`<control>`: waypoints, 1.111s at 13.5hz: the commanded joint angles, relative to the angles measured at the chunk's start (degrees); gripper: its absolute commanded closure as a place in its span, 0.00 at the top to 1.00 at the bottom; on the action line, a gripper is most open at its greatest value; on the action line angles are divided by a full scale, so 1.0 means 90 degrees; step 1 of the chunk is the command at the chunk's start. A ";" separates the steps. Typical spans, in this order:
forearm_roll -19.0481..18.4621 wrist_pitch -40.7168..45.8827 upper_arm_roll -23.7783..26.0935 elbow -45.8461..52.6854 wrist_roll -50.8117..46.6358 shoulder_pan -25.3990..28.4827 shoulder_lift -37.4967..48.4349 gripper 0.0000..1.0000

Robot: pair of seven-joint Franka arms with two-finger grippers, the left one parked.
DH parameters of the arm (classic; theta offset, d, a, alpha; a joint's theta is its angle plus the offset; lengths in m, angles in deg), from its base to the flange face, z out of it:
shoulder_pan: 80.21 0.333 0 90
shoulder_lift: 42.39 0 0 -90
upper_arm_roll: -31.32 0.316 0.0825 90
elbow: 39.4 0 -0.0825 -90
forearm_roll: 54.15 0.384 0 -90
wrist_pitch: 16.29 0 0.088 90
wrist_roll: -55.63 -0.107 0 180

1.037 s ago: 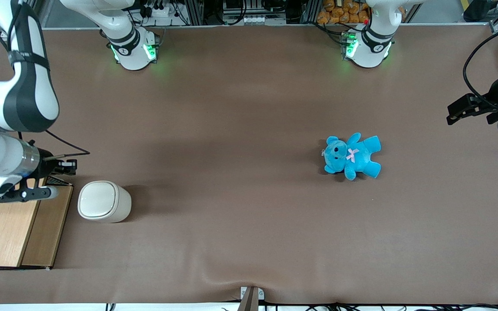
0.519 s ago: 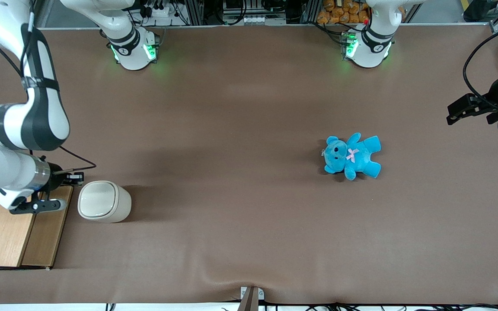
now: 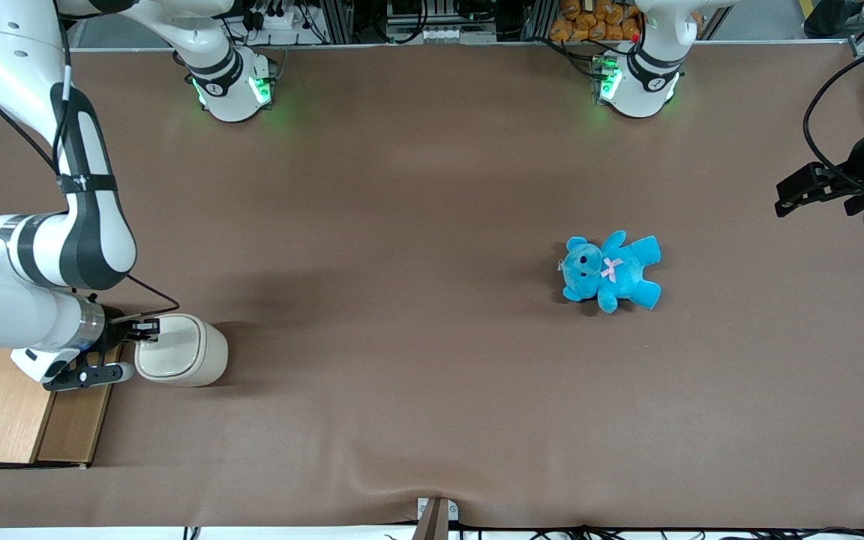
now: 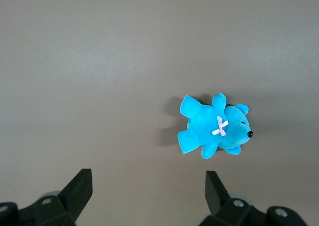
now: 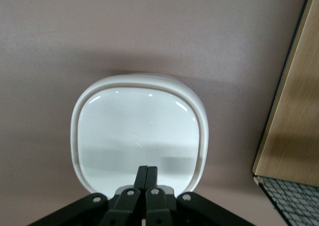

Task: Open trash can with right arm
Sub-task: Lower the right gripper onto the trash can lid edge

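The trash can (image 3: 184, 351) is a small cream-white bin with a rounded-square white lid, standing on the brown table toward the working arm's end. Its lid is down. The big white right arm (image 3: 42, 247) reaches down beside it. My gripper (image 3: 151, 328) is shut and empty, with its fingertips over the back edge of the lid. In the right wrist view the lid (image 5: 137, 136) fills the middle and my shut gripper (image 5: 147, 170) points onto its rim.
A wooden-topped wire crate (image 3: 19, 412) stands right beside the trash can, under the arm's wrist; it also shows in the right wrist view (image 5: 294, 116). A blue teddy bear (image 3: 612, 271) lies toward the parked arm's end of the table.
The right arm has swung nearer to the front camera and toward the trash can. The gripper went from above the crate's edge to the rim of the lid. The trash can has not moved.
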 commanded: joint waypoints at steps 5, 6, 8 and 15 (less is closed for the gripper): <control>0.0088 -0.0017 0.0018 0.0475 0.0395 -0.0205 -0.0370 0.00; 0.0069 -0.0017 0.0018 0.0475 0.0396 -0.0205 -0.0380 0.00; 0.0069 -0.0017 0.0018 0.0465 0.0396 -0.0196 -0.0390 0.00; 0.0059 -0.0162 0.0018 0.0445 0.0405 -0.0176 -0.0477 0.00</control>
